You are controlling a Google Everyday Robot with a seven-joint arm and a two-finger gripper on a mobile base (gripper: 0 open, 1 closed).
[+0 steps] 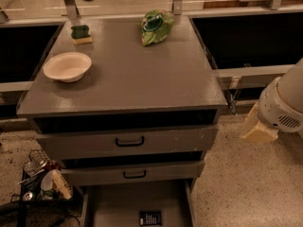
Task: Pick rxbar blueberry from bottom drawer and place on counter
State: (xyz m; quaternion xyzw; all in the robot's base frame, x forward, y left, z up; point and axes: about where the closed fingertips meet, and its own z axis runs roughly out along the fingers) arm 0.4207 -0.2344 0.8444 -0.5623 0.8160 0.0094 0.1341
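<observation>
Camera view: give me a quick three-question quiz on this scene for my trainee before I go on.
1. True or false: the gripper is inside the bottom drawer.
2. Where does the rxbar lie? A) on the counter B) in the bottom drawer C) in the bowl
3. Fill in: the bowl sits on the counter's ___ side.
Key: 1 false, the gripper hangs to the right of the counter, below its top. 2 B. 3 left.
</observation>
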